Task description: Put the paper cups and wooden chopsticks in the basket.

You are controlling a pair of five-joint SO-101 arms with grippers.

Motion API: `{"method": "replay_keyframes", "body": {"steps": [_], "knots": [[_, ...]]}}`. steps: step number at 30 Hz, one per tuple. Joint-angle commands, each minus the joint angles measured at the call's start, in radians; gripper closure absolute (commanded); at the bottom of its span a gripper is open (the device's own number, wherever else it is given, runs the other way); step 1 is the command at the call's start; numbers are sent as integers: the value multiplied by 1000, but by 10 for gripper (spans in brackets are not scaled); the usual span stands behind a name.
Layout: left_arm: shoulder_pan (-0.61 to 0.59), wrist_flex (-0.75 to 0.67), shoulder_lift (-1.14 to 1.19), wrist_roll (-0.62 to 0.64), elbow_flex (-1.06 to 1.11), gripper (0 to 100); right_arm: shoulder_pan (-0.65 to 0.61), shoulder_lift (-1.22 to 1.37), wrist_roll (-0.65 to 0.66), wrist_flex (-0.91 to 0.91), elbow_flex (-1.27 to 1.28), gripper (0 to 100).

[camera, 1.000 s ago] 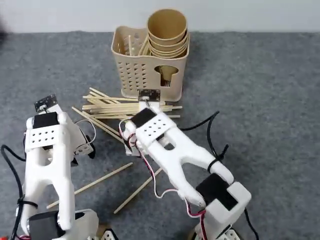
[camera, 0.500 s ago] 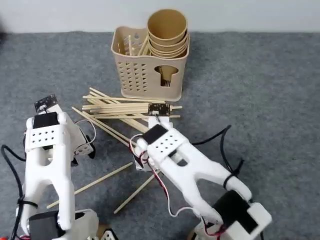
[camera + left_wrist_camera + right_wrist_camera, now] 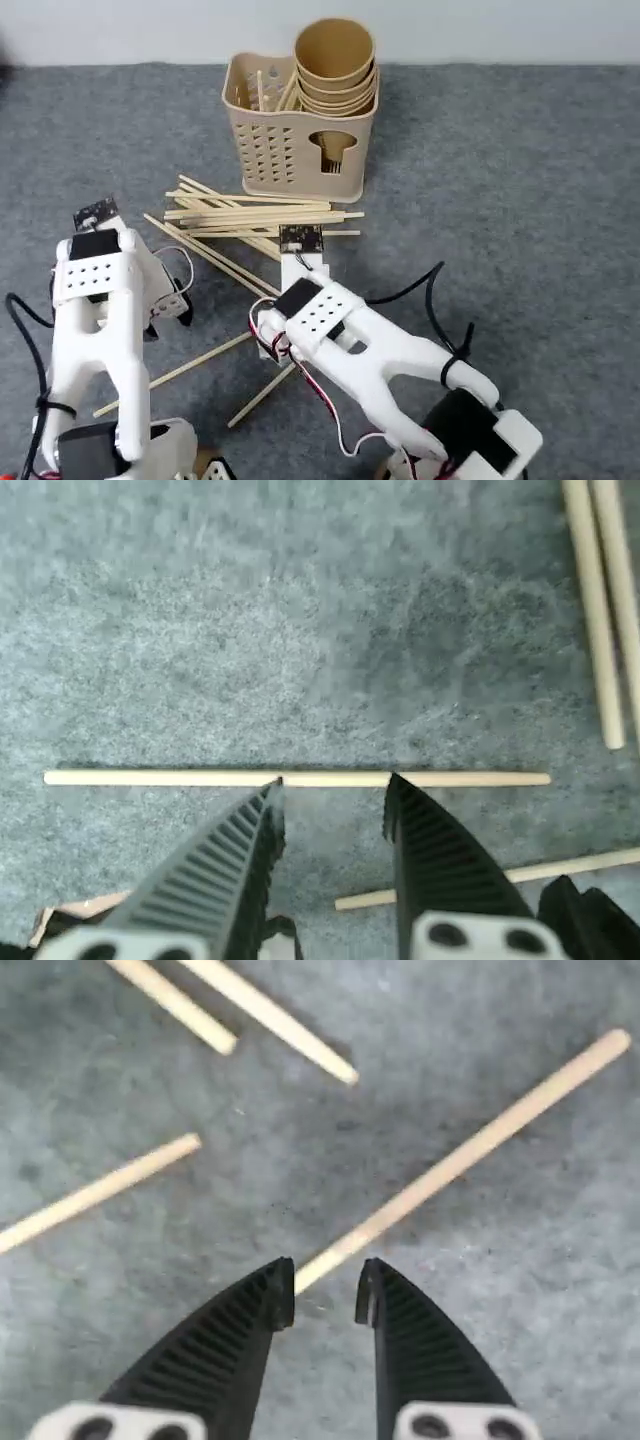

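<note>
wooden chopstick (image 3: 460, 1160) slanting over the grey tabletop (image 3: 520, 1290), near end lying right between the spread, empty tips of the right gripper (image 3: 325, 1292). better to slide further along the stick before closing: likely to swing or slip out with a pinch at the very end. then lower down to the tabletop, close squarely across the stick without catching the other stick ends nearby, lift, tip upright and drop into the basket (image 3: 290, 150), standing at the far side with stacked paper cups (image 3: 335, 60) and a few sticks already inside. left gripper (image 3: 333, 792) likewise released and empty, straddling another chopstick (image 3: 150, 777) near its middle, probably a sounder spot to grasp. loose pile of chopsticks (image 3: 250, 215) just in front of the basket. no readable brand, label or writing on basket, cups or sticks.
</note>
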Motion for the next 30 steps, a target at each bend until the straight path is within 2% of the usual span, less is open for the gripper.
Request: {"method": "replay_keyframes", "body": {"steps": [1, 15, 30], "knots": [[3, -6, -43, 8, 13, 841, -5, -51, -11, -10, 21, 876], [9, -6, -43, 8, 13, 841, 18, -39, -11, -84, 37, 877], [2, -3, -44, 9, 16, 841, 65, 99, -11, -137, 29, 877]]}}
